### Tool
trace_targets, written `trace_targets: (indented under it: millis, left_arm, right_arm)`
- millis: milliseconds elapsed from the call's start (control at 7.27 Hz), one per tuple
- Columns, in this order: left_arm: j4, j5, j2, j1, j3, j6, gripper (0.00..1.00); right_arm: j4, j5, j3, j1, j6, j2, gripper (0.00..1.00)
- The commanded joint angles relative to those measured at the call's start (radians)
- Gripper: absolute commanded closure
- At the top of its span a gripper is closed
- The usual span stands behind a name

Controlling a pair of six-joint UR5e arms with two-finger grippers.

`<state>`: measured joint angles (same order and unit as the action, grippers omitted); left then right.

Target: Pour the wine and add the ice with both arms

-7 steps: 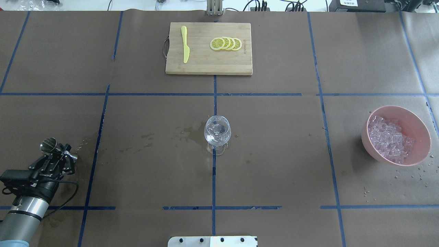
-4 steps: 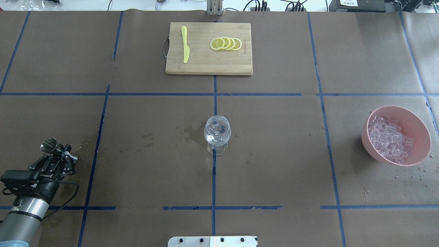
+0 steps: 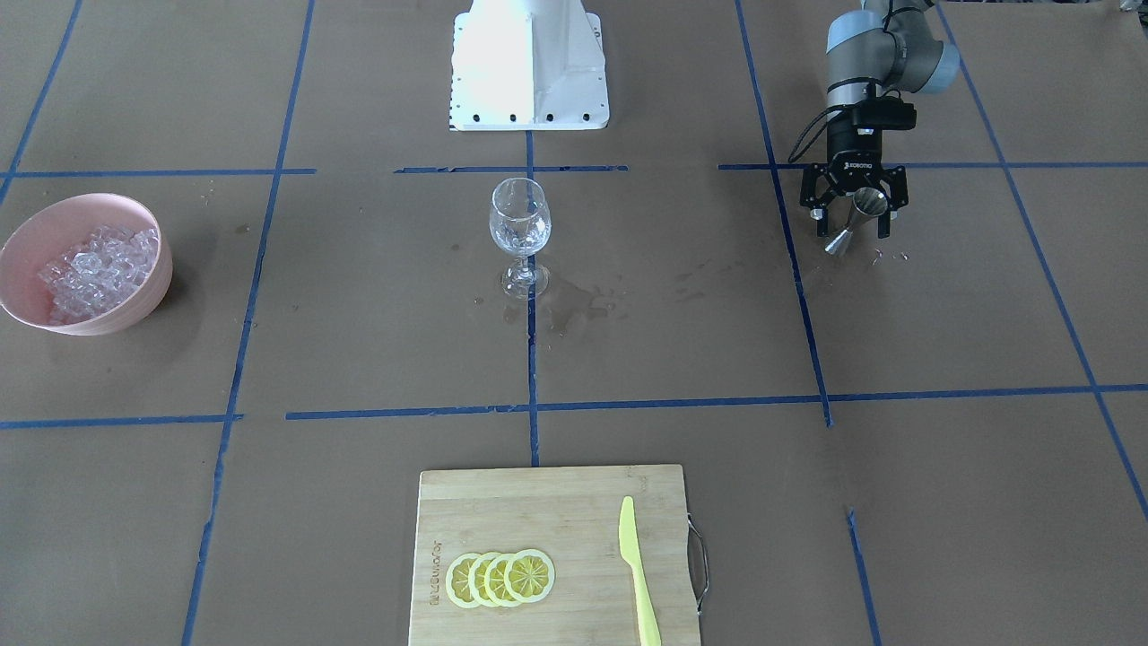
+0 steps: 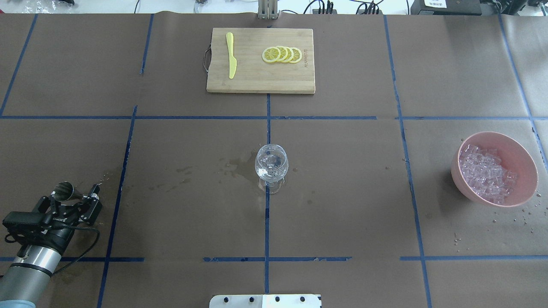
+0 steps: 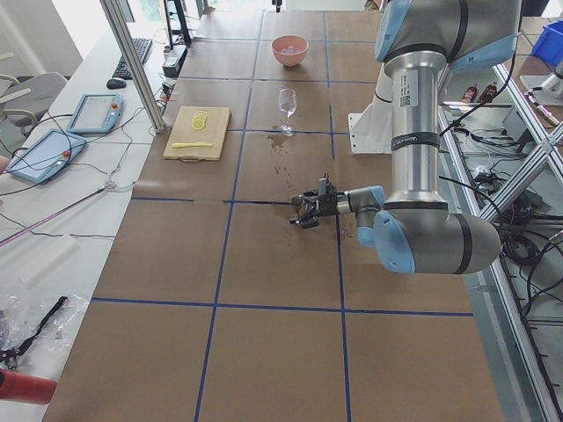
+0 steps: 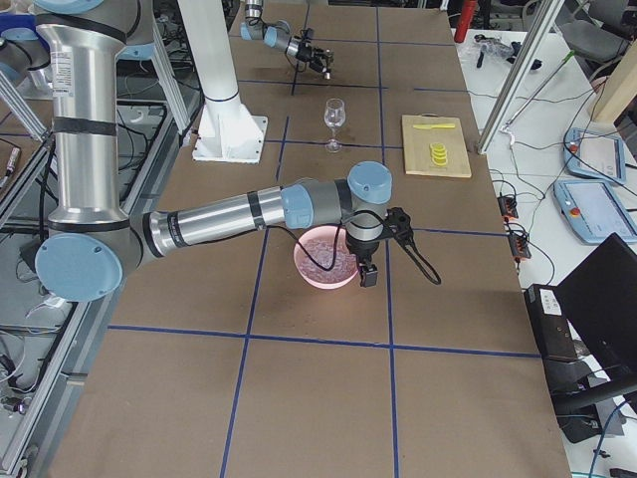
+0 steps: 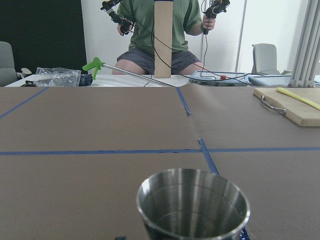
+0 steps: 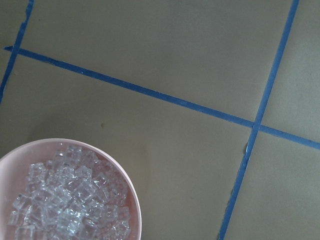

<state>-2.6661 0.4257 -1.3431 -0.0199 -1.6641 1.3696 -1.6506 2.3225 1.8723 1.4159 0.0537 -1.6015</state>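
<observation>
Over the last second, keeps the left gripper (image 4: pixel 73 200) almost still in the overhead view, low over the desk (image 4: pixel 180 222). Opens the fingers so that they reach wider across that view than before. Lets go of the steel jigger (image 4: pixel 64 190) between them, with its open cup now lower in the view and closer to the gripper's black body, and with its narrow end no longer showing bright beside the fingers.
</observation>
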Motion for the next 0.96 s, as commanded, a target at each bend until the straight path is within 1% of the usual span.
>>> trace_targets:
  millis: [0,138,275,412,550,688,825]
  left_arm:
    - [-0.038,0.12,0.013,-0.002,-0.023,-0.07,0.0]
    - [-0.064,0.166,0.056,-0.002,-0.055,-0.111,0.0]
    - [-0.074,0.2,0.099,-0.002,-0.11,-0.148,0.0]
    - [-0.075,0.244,0.134,-0.005,-0.132,-0.158,0.0]
    - [-0.075,0.31,0.18,-0.009,-0.184,-0.219,0.0]
    - [-0.078,0.376,0.22,-0.011,-0.215,-0.269,0.0]
    - [-0.078,0.445,0.246,-0.014,-0.21,-0.296,0.0]
  right_arm:
    - [0.0,0.0,-0.001,0.0,0.0,-0.002,0.0]
    - [0.0,0.0,-0.001,0.001,0.0,0.0,0.0]
    - [0.0,0.0,-0.002,0.0,0.0,-0.002,0.0]
    - [0.0,0.0,-0.002,0.0,0.0,-0.003,0.0]
    - [0.0,0.0,-0.002,0.0,0.0,-0.005,0.0]
    - [0.0,0.002,0.001,0.0,-0.002,-0.006,0.0]
    - [0.0,0.023,0.001,0.0,-0.003,-0.006,0.0]
